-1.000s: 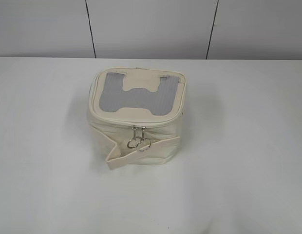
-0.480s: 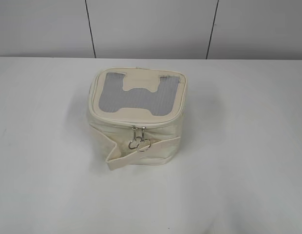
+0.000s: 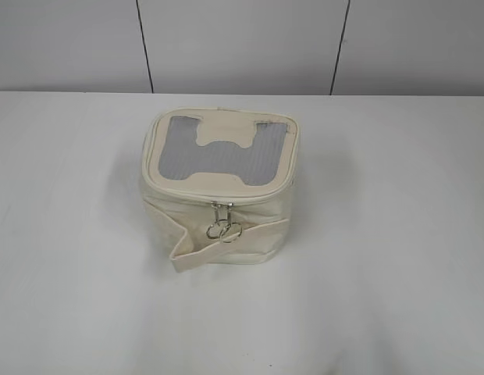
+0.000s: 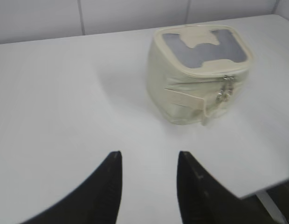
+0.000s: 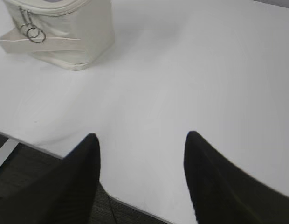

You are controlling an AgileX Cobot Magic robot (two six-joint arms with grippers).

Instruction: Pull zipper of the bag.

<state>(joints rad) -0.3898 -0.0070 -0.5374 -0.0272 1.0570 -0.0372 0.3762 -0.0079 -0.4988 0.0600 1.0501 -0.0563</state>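
1. Cut off by the top edge of the right wrist view: most of the bag (image 5: pixel 65 32); only its lower side shows.
2. Both ring pulls of the zipper (image 3: pixel 223 229) hanging together on the near side.
3. Standing mid-table (image 3: pixel 398 234), white, before a grey panelled wall (image 3: pixel 242 43).
4. Left tool (image 4: pixel 149 163) spread wide, empty, near the front edge.
5. Right tool (image 5: pixel 142 142) likewise wide, empty, over the front edge.

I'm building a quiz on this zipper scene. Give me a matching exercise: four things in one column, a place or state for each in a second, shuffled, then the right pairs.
Things:
1. ring pulls
2. mesh panel
3. strap
4. left gripper

Places or states:
A. on top of the bag
B. open, apart from the bag
C. hanging together at the near side, below the zipper
D. across the bag's side, one end sticking out

Pairs: 1-C, 2-A, 3-D, 4-B
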